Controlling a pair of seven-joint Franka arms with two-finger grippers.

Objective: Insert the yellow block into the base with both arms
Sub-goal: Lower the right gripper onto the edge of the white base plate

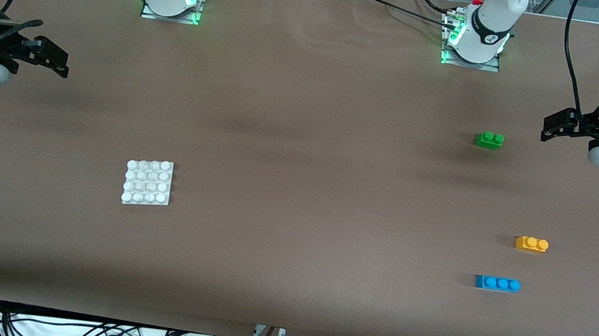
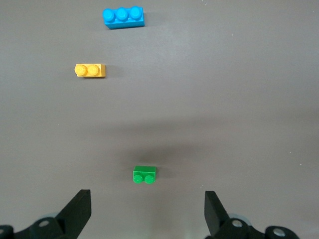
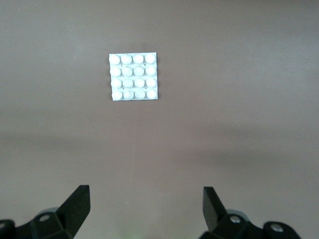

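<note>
So — both sets of fingers released, left gripper (image 2: pixel 147 214) and right gripper (image 3: pixel 145 211) waiting at table ends; yellow block (image 1: pixel 532 244) near left's edge, base (image 1: pixel 147 183) near right's.

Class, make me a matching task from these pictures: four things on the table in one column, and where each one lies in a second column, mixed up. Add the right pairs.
Things
1. yellow block
2. green block
3. blue block
4. white plate

Places
A. nearest of the three blocks to the front camera
B. toward the right arm's end of the table
C. between the other two blocks in nearness to the front camera
D. closest block to the left arm's base

Pairs: 1-C, 2-D, 3-A, 4-B
</note>
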